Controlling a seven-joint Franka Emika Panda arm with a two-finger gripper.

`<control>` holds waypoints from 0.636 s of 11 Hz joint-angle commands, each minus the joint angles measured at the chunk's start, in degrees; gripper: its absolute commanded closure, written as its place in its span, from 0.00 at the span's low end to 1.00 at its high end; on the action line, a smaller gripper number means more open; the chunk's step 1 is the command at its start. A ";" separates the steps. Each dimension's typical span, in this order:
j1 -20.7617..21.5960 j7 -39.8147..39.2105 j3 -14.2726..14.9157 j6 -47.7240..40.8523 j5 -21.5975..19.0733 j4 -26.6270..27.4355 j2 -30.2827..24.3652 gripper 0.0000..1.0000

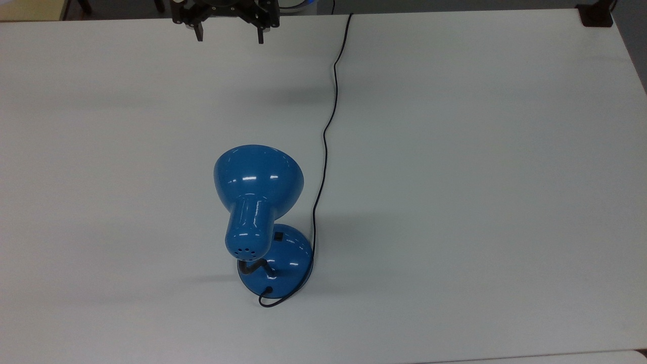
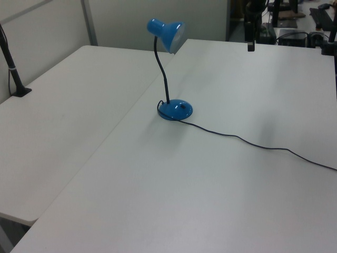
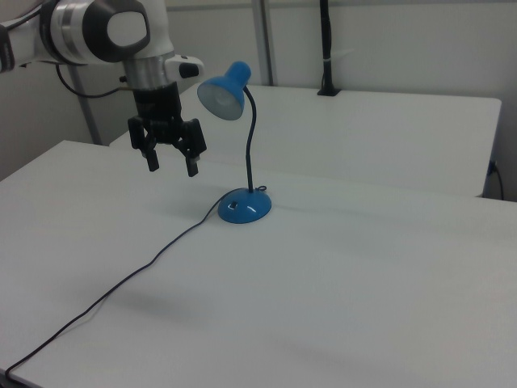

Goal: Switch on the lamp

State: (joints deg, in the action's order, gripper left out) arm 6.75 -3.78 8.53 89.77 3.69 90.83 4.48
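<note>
White tabletop (image 1: 455, 202) spreads across all three views, and the left view and right view show a second white table (image 2: 58, 105) butted against it, with grey partition walls behind. The lamp (image 1: 258, 202) stands on the near table, its round blue base (image 1: 283, 260) resting flat and its black bendy neck (image 3: 252, 137) rising to a bell-shaped shade (image 3: 224, 90).

In the top view the shade hides much of the neck and overlaps the base, but the small black switch (image 1: 278, 236) shows on the dome just beside the shade's narrow end. The right view shows the switch as a small dark spot on the base's front, and it looks into the open mouth of the shade, whose pale inside gives no clear sign of light. The left view shows the shade from the side, tilted downward.

A thin black cord (image 1: 328, 126) leaves the base, loops once beside it, and runs across the table to the far edge in the top view; in the right view it trails toward the lower left corner.

The gripper (image 3: 171, 163) hangs in the air, well apart from the lamp, its two fingers spread wide with nothing between them. The right view shows the arm (image 3: 105, 32) above it; the top view catches the gripper at the upper edge.
</note>
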 commanded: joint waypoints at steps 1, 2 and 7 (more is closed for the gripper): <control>0.28 0.01 1.14 -1.00 -0.97 -1.00 0.09 0.00; 0.28 0.00 1.14 -1.00 -0.97 -1.00 0.26 0.00; 0.36 0.62 1.23 1.11 -0.88 -0.91 0.70 0.00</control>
State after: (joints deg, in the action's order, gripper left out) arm 6.75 -3.78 9.12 89.97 3.65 90.67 4.56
